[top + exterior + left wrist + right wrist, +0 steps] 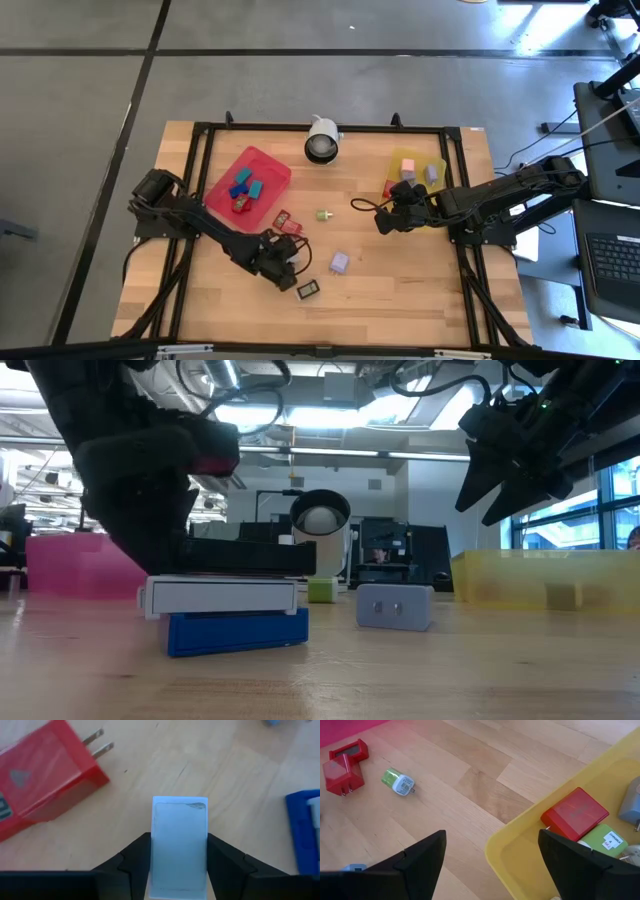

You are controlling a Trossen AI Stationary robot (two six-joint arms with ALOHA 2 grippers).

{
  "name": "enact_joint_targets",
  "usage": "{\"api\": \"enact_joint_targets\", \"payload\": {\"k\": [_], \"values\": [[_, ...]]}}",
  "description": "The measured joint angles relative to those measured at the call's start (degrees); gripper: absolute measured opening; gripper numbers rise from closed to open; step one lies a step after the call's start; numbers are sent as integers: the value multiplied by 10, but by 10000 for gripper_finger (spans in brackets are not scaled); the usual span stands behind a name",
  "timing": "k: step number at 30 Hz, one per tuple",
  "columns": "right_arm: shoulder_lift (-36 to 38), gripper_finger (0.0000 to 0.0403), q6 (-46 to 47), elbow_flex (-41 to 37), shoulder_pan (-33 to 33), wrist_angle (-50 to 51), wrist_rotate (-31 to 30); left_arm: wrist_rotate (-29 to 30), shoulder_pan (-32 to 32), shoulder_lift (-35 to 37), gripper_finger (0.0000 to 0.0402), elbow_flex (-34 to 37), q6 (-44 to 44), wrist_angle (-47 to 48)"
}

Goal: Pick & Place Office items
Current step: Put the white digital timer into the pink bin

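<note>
Pale blue block (pixel 179 845) pinched betw left hand (pixel 179 865) fingers, red plug (pixel 45 780) nearby, right hand (pixel 492 865) spread.

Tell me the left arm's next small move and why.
Probably a short straight lift. In the left wrist view the left tool has both fingers pressed against the sides of a pale blue block just off the table, with the red plug adapter close beside it, so rising avoids knocking that.
</note>
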State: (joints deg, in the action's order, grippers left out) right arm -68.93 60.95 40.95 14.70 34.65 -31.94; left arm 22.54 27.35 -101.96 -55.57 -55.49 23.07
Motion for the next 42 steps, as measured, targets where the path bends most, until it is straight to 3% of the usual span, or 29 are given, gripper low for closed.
{"api": "enact_joint_targets", "payload": {"k": [11,22,29,36,42], "values": [[0,318,0,0,0,-2,0,57,0,80,163,-1,55,-6],[0,318,0,0,0,-4,0,218,1,238,165,-1,142,-8],[0,318,0,0,0,-5,0,282,4,287,161,-1,187,-4],[0,318,0,0,0,-5,0,368,3,292,163,-1,187,50],[0,318,0,0,0,-5,0,405,-13,292,162,-1,97,173]]}}
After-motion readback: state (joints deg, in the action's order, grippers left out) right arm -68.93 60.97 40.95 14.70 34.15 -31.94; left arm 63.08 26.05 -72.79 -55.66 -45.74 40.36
